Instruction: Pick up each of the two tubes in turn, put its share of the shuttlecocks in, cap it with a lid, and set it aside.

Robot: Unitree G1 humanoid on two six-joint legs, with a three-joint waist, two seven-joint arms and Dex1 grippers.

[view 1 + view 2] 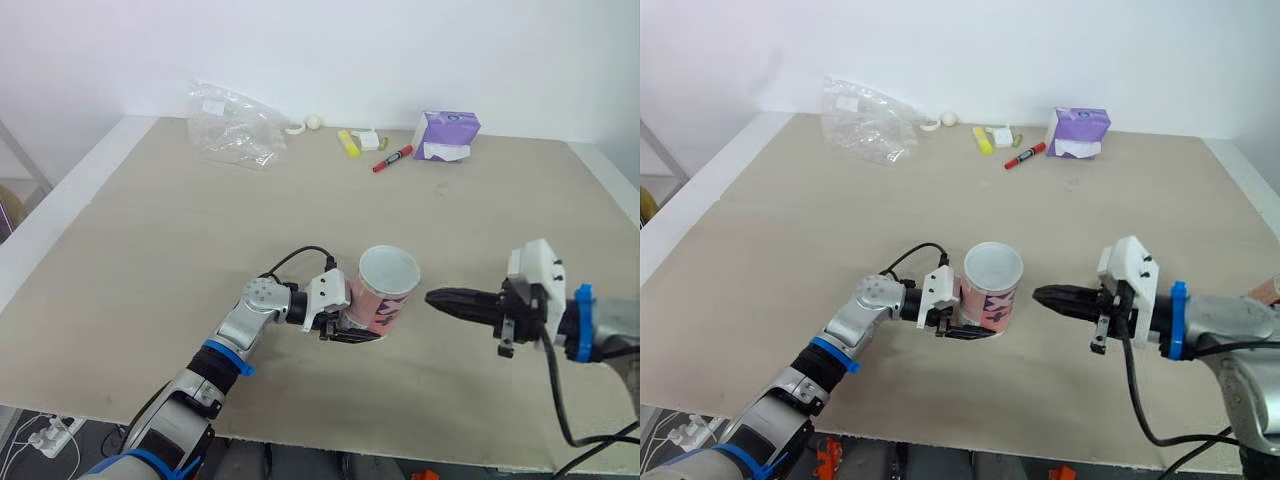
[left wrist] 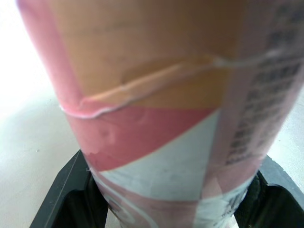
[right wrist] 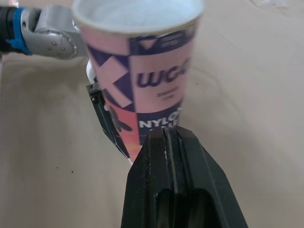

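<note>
A short tube (image 1: 385, 290) with a pink, white and navy pattern stands upright near the front middle of the table. Its top shows a white rim with a pale inside, and I cannot make out any contents. My left gripper (image 1: 352, 332) is open around the tube's lower part from the left, and its black fingers (image 2: 66, 199) flank the tube (image 2: 156, 95) in the left wrist view. My right gripper (image 1: 432, 297) hovers a short way to the right of the tube, shut and holding nothing, its tip pointing at the tube (image 3: 142, 71).
Along the far edge of the table lie a crumpled clear plastic bag (image 1: 235, 125), a small white ball (image 1: 314, 121), a yellow item (image 1: 348, 143), a red marker (image 1: 392, 159) and a purple tissue pack (image 1: 447, 135). The beige tabletop (image 1: 170, 250) has a white rim on the left.
</note>
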